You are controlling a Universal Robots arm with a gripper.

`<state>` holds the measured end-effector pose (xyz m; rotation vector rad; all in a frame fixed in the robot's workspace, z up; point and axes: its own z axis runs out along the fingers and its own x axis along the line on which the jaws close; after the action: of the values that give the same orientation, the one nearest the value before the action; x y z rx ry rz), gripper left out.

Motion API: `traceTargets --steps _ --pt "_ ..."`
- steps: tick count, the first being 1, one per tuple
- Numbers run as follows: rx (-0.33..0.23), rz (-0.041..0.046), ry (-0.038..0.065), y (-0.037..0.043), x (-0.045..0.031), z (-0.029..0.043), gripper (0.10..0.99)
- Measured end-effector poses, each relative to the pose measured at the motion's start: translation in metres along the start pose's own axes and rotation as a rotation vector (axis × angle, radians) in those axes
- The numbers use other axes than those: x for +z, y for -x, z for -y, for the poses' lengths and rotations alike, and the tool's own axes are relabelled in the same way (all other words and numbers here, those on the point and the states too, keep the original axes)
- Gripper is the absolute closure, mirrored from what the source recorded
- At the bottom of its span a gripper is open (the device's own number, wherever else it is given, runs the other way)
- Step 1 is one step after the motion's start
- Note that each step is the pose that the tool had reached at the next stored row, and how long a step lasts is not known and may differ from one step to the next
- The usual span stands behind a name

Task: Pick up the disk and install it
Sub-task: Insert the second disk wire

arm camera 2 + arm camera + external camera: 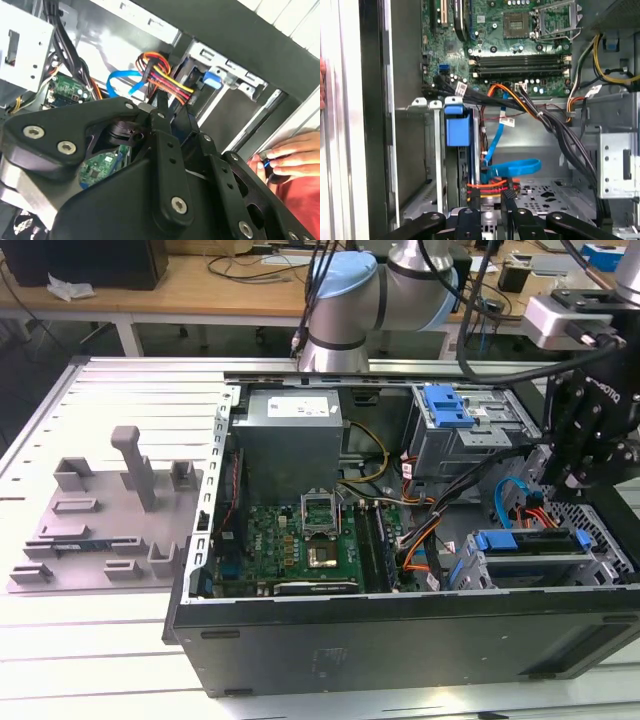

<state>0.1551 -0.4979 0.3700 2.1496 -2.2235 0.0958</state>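
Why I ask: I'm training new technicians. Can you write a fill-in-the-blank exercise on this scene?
1. The open black metal computer case lies on a white slatted ___.
2. The flat rectangular motherboard inside it is ___ in colour.
3. The grey plastic fixture tray sits to the exterior view's ___ of the case.
4. The black gripper hangs over the case's end at the exterior view's ___.

Missing words: table; green; left; right.

Beyond me, at the far side in the exterior view, a wooden bench [200, 285] on white legs carries loose cables [262, 260]. Under me, a ribbed light-grey table [120, 390] bears a grey moulded fixture tray [100, 525]. Lighting is even and bright.
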Motion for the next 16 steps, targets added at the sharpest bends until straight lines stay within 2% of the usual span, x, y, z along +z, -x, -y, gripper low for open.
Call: traceTargets --steps 6,11,14,16 --pt "0.0 -0.0035 0.0 -0.0005 0.0018 -0.0153 0.784" --pt "0.0 -0.002 0.0 -0.0005 0.0051 -0.0159 0.784" --pt "0.0 0.0027 0.0 -0.0004 0.0056 -0.0159 0.784" --pt "0.0 0.0088 0.0 -0.0015 0.0056 -0.0159 0.784"
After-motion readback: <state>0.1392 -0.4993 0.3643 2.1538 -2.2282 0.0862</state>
